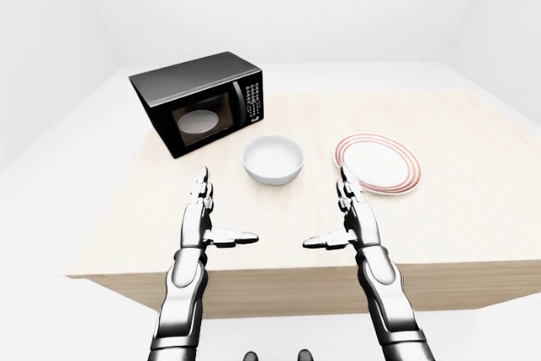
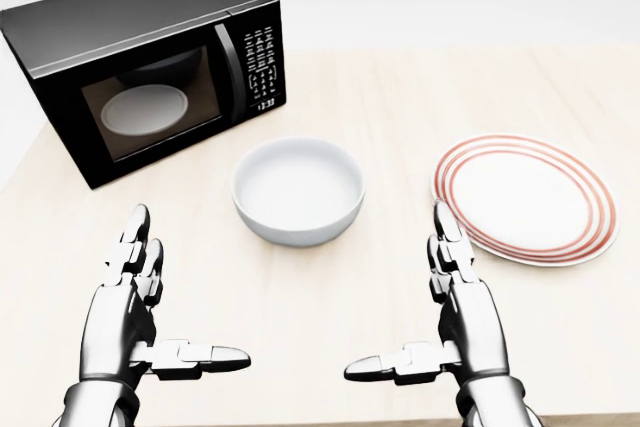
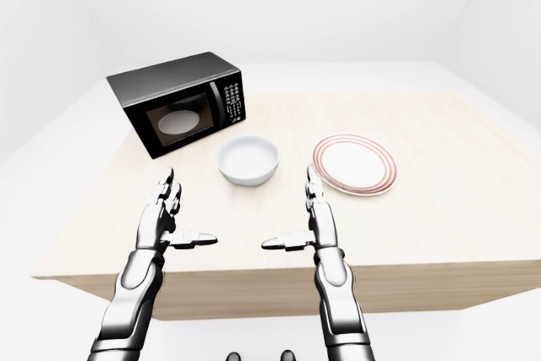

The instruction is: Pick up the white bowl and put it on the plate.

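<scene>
Head view shows the white bowl sitting upright on the pale wooden worktop, almost centred between the 2 hands and a little above them in the picture. The plate, white with red rings, lies flat to the bowl's right, near but apart from it, so the carry looks short and sideways. Left hand and right hand hover near the worktop's lower edge, fingers straight and spread, thumbs pointing inward toward each other, holding nothing. That palm-facing pose seems a ready stance for closing on the bowl from both sides. A black microwave stands at upper left, close to the bowl, which leaves less room on that side.
</scene>
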### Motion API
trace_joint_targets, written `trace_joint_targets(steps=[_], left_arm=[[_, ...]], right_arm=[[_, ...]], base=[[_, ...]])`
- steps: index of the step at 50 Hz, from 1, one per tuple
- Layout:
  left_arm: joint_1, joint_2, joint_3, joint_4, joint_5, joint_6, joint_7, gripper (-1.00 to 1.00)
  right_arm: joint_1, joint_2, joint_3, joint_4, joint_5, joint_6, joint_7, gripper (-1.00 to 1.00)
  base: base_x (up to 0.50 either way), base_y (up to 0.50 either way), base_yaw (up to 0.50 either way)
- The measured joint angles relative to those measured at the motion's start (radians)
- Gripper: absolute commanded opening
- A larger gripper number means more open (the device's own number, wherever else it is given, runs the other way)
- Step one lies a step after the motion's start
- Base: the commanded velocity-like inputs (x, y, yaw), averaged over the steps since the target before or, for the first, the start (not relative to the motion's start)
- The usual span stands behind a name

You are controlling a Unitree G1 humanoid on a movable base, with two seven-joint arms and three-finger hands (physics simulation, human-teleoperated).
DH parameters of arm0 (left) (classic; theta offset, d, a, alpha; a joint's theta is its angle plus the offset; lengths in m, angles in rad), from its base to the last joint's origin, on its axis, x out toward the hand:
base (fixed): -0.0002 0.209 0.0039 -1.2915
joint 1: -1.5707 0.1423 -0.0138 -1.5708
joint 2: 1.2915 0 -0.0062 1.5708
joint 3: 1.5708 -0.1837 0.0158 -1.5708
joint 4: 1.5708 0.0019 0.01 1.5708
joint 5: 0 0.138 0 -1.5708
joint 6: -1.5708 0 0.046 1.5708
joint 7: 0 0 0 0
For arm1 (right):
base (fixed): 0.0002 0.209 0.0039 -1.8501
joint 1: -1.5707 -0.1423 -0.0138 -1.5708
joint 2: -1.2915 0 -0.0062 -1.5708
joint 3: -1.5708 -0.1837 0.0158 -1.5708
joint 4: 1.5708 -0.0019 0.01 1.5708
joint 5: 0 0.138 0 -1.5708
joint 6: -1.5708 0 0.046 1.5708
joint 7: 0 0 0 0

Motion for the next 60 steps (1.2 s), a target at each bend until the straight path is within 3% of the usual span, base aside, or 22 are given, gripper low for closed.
trace_joint_targets(steps=[14,28,38,47,60], left_arm=[[-0.001,0.001,0.001,0.001,0.000,0.001,0.000,1.00],[-0.001,0.002,0.001,0.000,0.000,0.001,0.000,1.00],[-0.003,0.001,0.001,0.005,0.000,-0.001,0.001,1.00],[-0.004,0.000,0.001,0.006,0.001,0.001,0.002,1.00],[-0.005,0.001,0.002,0.010,0.000,0.003,0.005,1.00]], right_arm=[[0.001,0.002,0.003,0.001,0.001,0.000,0.000,1.00],[-0.005,0.005,0.000,0.013,0.013,0.004,-0.005,1.00],[0.001,-0.002,-0.004,-0.081,0.000,0.062,-0.015,1.00],[-0.008,-0.009,-0.011,-0.236,-0.030,0.156,-0.014,1.00],[-0.063,-0.019,-0.026,-0.391,-0.057,0.156,-0.003,1.00]], base=[[0.06,0.42,0.00],[0.00,0.00,0.00],[0.00,0.00,0.00],[0.00,0.00,0.00],[0.22,0.00,0.00]])
